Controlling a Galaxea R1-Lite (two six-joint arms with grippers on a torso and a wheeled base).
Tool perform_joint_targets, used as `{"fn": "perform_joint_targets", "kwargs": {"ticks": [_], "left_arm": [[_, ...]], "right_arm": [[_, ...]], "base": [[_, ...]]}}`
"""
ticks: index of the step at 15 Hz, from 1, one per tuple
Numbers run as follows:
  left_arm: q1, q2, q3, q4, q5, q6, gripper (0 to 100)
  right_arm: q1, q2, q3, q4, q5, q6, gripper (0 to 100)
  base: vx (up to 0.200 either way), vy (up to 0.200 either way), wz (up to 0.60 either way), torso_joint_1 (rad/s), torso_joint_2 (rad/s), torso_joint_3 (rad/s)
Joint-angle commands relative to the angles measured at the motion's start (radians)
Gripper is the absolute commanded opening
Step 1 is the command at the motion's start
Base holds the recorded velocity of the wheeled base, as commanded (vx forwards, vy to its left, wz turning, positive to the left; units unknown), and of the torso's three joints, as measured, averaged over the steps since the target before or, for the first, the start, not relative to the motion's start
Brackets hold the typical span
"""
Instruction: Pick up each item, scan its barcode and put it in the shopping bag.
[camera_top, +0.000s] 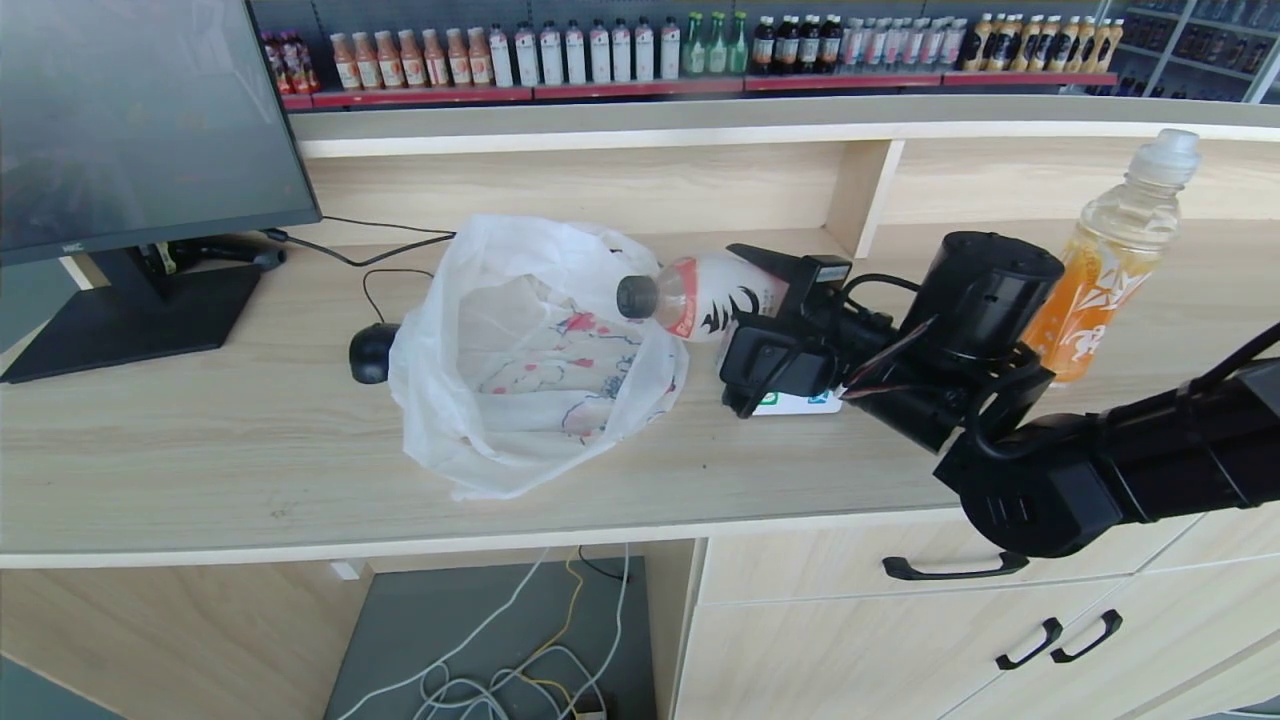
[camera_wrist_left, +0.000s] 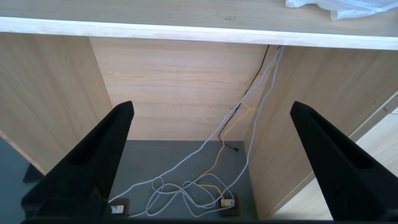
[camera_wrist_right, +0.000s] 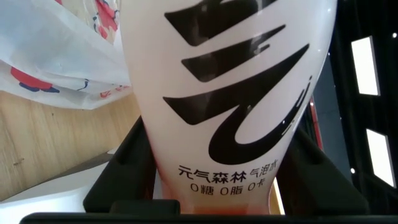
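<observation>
My right gripper (camera_top: 760, 300) is shut on a pale pink bottle (camera_top: 700, 295) with a dark cap and black brush marks. It holds the bottle on its side, cap end over the rim of the white plastic shopping bag (camera_top: 520, 350), which lies open on the counter. In the right wrist view the bottle (camera_wrist_right: 230, 93) sits between the black fingers, with the bag (camera_wrist_right: 56, 56) just beyond. An orange drink bottle (camera_top: 1110, 260) stands upright on the counter behind my right arm. My left gripper (camera_wrist_left: 211, 168) is open in front of the counter, with nothing between its fingers.
A monitor (camera_top: 140, 120) on a black stand is at the counter's left end, with a black mouse (camera_top: 372, 352) beside the bag. A small white card (camera_top: 800, 403) lies under my right gripper. Cables (camera_wrist_left: 205, 180) trail on the floor under the counter. Drawers (camera_top: 950, 570) are lower right.
</observation>
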Motion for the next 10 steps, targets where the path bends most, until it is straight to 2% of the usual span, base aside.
{"fn": "perform_joint_targets", "kwargs": {"ticks": [1,10], "left_arm": [[0.0,0.0,0.0,0.0,0.0,0.0,100],[0.0,0.0,0.0,0.0,0.0,0.0,100]], "right_arm": [[0.0,0.001,0.0,0.0,0.001,0.0,0],[0.005,-0.004,0.0,-0.009,-0.002,0.003,0]], "base": [[0.0,0.0,0.0,0.0,0.0,0.0],[0.0,0.0,0.0,0.0,0.0,0.0]]}}
